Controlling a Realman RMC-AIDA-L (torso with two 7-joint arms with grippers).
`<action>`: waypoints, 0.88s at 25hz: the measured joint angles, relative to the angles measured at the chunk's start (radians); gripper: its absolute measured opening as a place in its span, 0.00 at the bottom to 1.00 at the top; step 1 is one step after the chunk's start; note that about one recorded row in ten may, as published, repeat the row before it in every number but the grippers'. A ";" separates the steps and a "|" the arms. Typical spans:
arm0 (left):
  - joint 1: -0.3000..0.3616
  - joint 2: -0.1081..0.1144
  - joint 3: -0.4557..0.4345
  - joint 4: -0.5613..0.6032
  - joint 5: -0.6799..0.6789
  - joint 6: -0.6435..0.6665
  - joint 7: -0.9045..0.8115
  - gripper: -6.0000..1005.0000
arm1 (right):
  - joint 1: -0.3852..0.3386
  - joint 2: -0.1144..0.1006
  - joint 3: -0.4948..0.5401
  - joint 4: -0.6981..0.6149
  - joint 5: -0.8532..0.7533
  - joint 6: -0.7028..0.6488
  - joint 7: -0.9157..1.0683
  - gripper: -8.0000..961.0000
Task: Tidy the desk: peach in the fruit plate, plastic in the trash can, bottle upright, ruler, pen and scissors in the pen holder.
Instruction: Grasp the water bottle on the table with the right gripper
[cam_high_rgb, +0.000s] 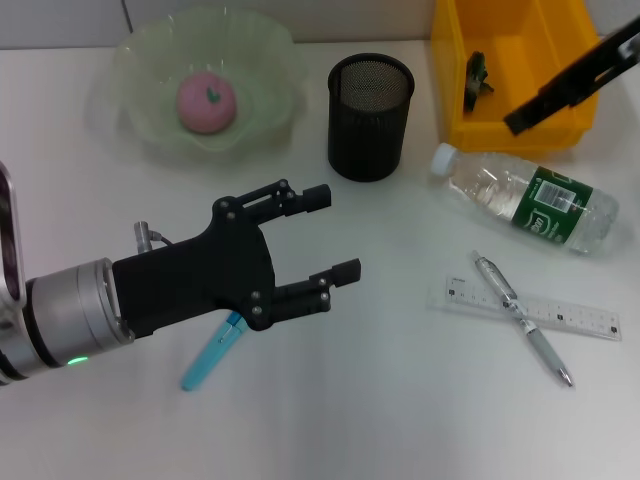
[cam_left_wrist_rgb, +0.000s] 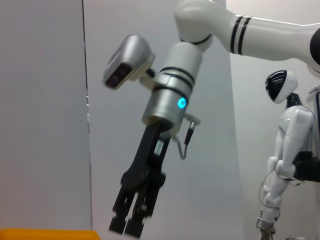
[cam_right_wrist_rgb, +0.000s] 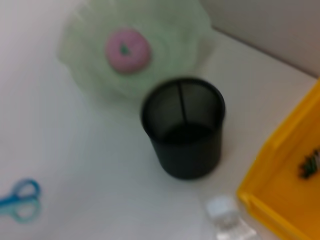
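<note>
The scissors, blue-handled, lie on the white desk near my side, partly under the left gripper, which hovers over them with its jaws spread wide and nothing between them. I judge the bottle to be the step in hand: the peach already sits in the pale green fruit plate, and a dark scrap that may be the plastic lies in the yellow trash bin, so what is left is the bottle and the stationery. Next I would need to bring the right gripper down over the bottle, close on it, and set it upright; the black mesh pen holder stands upright between the plate and the bin and looks empty in the right wrist view. The right gripper hangs above the bin at the far right; from the left wrist view its fingers look drawn close together with nothing in them. The clear water bottle with a green label lies on its side just in front of the bin, cap pointing toward the holder. Nearer me, the silver pen lies across the transparent ruler, touching it, well apart from the scissors. Nothing stands between the scissors and the holder, though the flat scissors may be awkward to lift off the desk.
</note>
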 joint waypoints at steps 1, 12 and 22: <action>0.000 0.000 0.000 0.000 0.000 0.000 0.000 0.73 | 0.012 0.009 -0.033 0.029 -0.047 0.016 0.000 0.76; 0.009 0.000 0.012 0.007 -0.004 0.004 0.000 0.73 | 0.016 0.024 -0.097 0.051 -0.100 -0.010 -0.016 0.77; 0.010 0.000 0.012 0.000 -0.007 0.004 0.041 0.73 | -0.026 0.039 -0.106 0.020 -0.161 0.026 -0.023 0.83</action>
